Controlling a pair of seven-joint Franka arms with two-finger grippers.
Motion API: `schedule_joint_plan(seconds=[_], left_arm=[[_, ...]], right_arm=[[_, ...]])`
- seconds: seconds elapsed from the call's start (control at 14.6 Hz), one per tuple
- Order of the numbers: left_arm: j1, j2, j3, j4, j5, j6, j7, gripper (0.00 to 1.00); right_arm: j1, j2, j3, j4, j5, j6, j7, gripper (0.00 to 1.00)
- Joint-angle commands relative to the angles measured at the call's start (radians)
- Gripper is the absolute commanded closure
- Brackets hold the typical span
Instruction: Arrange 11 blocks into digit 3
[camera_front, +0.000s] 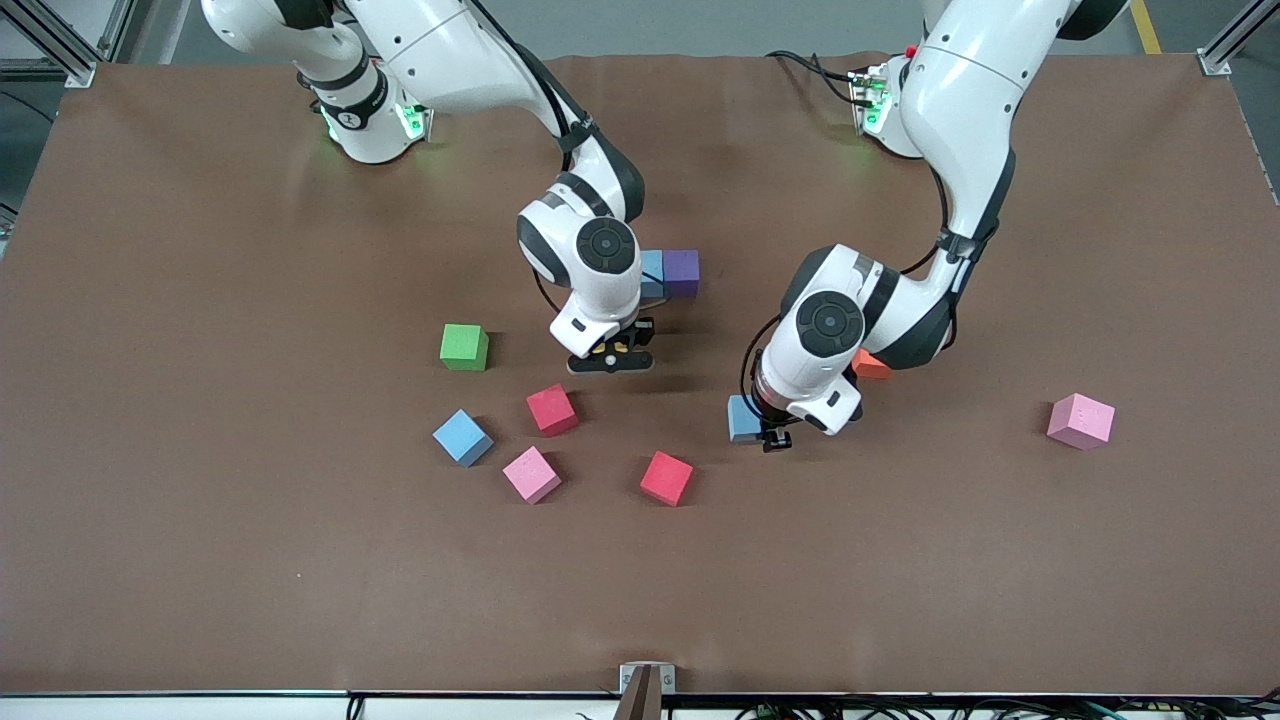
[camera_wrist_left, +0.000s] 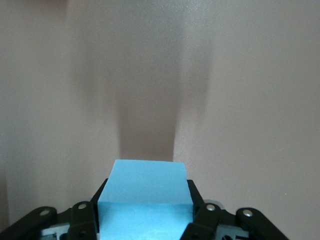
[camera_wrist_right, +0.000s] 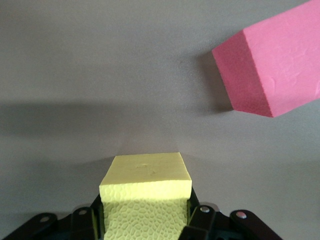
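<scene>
Brown matting covers the table (camera_front: 200, 560), and the two white arms reach down over its middle. The right gripper (camera_front: 610, 358) hangs over bare matting just beside a red cube (camera_front: 552, 409), its fingers closed on a yellow cube (camera_wrist_right: 146, 197); in the right wrist view that yellow cube sits squarely between the black fingers (camera_wrist_right: 200, 216), with the red cube (camera_wrist_right: 272, 67) lying close ahead on the mat. The left gripper (camera_front: 778, 437) is low over the table toward the left arm's end, closed on a blue cube (camera_front: 742, 418) that shows at the side of the wrist; in the left wrist view this blue cube (camera_wrist_left: 145, 200) fills the gap between the fingers (camera_wrist_left: 206, 217), with only bare mat in front. An orange cube (camera_front: 870, 365) peeks out from under the left arm. Farther from the front camera, a blue cube (camera_front: 652, 273) and a purple cube (camera_front: 682, 272) stand touching side by side. Loose on the mat lie a green cube (camera_front: 464, 347), another blue cube (camera_front: 462, 437), a pink cube (camera_front: 531, 474), a second red cube (camera_front: 666, 478), and, well apart toward the left arm's end, another pink cube (camera_front: 1080, 421).
</scene>
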Motion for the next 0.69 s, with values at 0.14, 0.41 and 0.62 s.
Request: schedule_joint_plan(seconds=[0.14,0.41,0.62], left_arm=[[-0.004,-0.013,-0.001,-0.008,0.016,0.004,-0.006,0.89],[-0.004,-0.011,-0.001,-0.008,0.017,0.004,-0.005,0.89],[-0.004,-0.013,-0.001,-0.008,0.017,0.004,-0.005,0.89]], right_arm=[[0.021,0.003,-0.008,0.000,0.015,-0.022,0.020,1.00],[0.024,0.003,-0.008,0.000,0.015,-0.030,0.033,1.00],[0.030,0.003,-0.008,0.000,0.015,-0.030,0.034,1.00]])
